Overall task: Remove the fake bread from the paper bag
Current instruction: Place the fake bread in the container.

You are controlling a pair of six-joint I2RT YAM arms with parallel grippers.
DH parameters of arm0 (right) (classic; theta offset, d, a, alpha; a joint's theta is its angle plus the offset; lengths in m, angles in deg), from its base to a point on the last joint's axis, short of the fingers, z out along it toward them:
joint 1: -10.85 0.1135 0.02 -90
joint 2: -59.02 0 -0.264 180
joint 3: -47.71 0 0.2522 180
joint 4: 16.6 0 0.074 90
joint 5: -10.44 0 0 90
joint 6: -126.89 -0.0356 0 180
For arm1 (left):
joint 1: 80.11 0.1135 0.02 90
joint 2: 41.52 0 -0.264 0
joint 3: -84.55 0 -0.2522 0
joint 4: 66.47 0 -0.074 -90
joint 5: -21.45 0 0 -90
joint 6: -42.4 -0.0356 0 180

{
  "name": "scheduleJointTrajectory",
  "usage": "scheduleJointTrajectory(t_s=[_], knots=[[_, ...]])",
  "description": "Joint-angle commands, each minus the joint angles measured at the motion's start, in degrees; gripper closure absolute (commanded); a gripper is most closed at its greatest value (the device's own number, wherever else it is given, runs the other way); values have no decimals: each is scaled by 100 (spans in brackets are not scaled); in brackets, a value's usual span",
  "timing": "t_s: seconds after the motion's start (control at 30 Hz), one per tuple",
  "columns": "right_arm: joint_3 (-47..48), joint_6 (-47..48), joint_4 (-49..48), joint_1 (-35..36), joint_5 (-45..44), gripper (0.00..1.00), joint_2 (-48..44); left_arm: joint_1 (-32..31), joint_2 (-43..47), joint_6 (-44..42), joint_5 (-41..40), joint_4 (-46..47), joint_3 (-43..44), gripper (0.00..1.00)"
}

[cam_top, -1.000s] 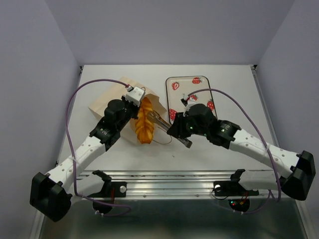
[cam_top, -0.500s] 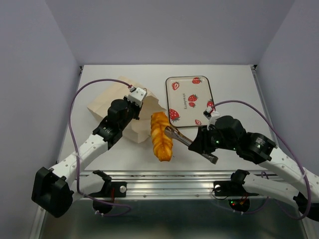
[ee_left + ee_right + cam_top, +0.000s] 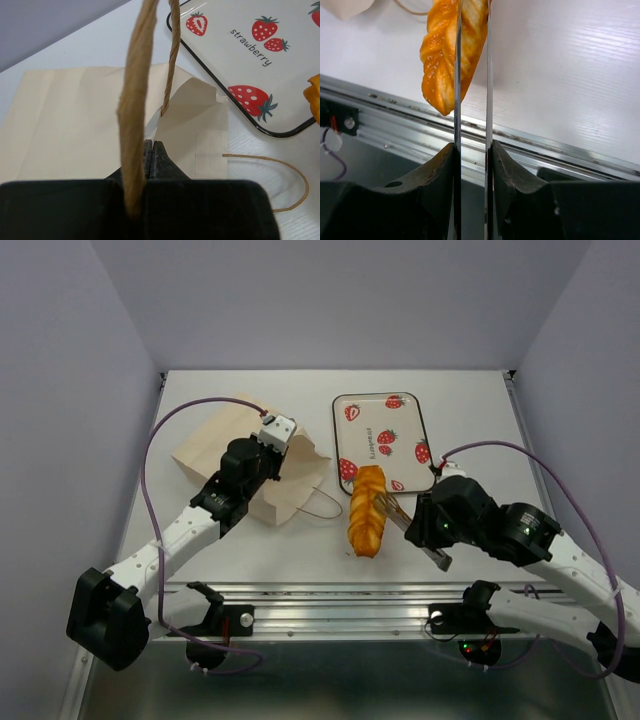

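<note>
The paper bag (image 3: 222, 452) lies at the left of the table, its mouth facing right. My left gripper (image 3: 276, 436) is shut at the bag's mouth with a brown cord handle (image 3: 136, 105) running up from its jaws, and the bag (image 3: 70, 120) lies below it. My right gripper (image 3: 392, 512) is shut on metal tongs that grip the long ridged loaf of fake bread (image 3: 366, 508) and holds it outside the bag, just in front of the tray. In the right wrist view the loaf (image 3: 442, 55) sits between the thin arms of the tongs. No croissants show.
A strawberry-print white tray (image 3: 372, 408) lies at the back right of the bag and shows in the left wrist view (image 3: 280, 75). The bag's second cord handle (image 3: 325, 502) lies loose on the table. The metal front rail (image 3: 530, 137) runs below the loaf.
My right gripper has pulled the loaf out of the bag's mouth and carried it right, to the tray's near edge. My left gripper has stayed at the bag's mouth.
</note>
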Motion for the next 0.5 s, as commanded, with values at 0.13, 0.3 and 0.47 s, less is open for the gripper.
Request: scheduleJointTrajectory(t_s=[0.13, 0.3, 0.47], knots=[[792, 413, -785, 33, -1487, 99, 1109, -24, 192, 38, -106, 221, 182, 100], [1118, 1061, -1766, -841, -1413, 99, 1542, -24, 297, 38, -89, 256, 112, 100], [1205, 2275, -2719, -2514, 924, 99, 2103, -33, 297, 47, -27, 212, 146, 100]])
